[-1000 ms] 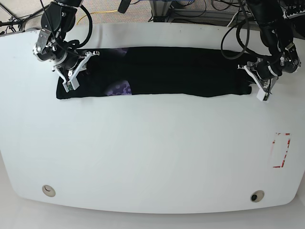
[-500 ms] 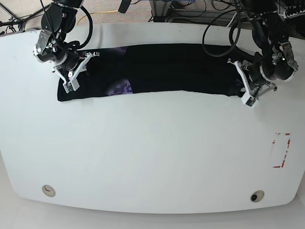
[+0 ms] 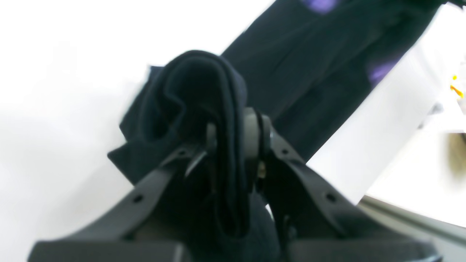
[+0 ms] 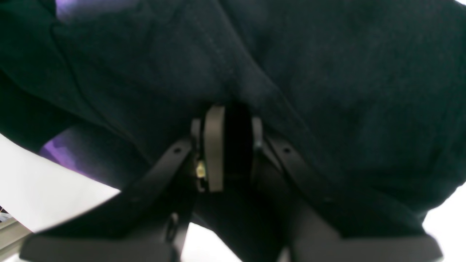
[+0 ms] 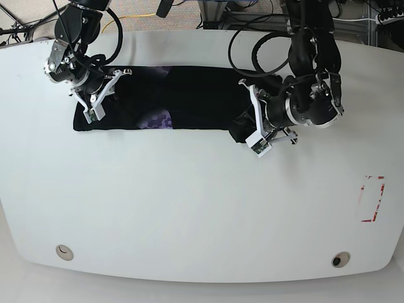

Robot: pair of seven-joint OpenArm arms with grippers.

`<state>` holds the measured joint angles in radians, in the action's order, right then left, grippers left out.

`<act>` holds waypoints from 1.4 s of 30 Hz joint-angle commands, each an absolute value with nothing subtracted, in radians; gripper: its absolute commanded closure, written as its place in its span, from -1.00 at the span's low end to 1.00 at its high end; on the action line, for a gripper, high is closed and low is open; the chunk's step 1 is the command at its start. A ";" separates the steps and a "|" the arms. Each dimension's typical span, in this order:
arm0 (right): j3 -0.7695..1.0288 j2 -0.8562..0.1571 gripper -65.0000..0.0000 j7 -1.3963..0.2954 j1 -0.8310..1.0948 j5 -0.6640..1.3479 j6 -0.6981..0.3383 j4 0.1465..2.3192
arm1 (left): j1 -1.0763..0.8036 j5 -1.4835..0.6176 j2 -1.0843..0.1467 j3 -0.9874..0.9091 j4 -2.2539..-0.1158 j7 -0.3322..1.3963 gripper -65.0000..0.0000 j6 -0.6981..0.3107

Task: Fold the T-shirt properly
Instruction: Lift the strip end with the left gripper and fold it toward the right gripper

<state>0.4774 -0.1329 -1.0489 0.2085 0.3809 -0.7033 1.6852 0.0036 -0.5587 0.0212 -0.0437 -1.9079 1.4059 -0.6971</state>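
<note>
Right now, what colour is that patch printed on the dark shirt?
Purple, on the black T-shirt; the print shows best in the base view.

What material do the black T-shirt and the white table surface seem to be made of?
The black T-shirt looks like soft, matte knitted fabric, probably cotton: it bunches into rounded folds and shows stitched seams. The white table looks like a hard, smooth panel with a slight sheen, perhaps laminate or painted board; the pictures leave that open.
</note>
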 commanded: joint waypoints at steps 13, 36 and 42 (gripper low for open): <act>0.478 -0.142 0.73 -1.070 0.205 0.367 -0.698 1.689 | 0.091 -0.450 0.117 0.039 -1.788 1.396 0.91 -0.698; 0.481 -0.142 0.73 -1.070 0.206 0.367 -0.698 1.689 | 0.114 -0.526 0.157 0.064 -1.794 1.396 0.03 -0.698; 0.481 -0.142 0.73 -1.073 0.206 0.369 -0.698 1.701 | 0.102 -0.527 0.079 -0.050 -1.794 1.396 0.14 -0.698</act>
<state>0.4786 -0.1329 -1.0508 0.2066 0.3878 -0.7025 1.6867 0.0906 -0.5091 0.1043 -0.0460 -1.7756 1.4101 -0.6968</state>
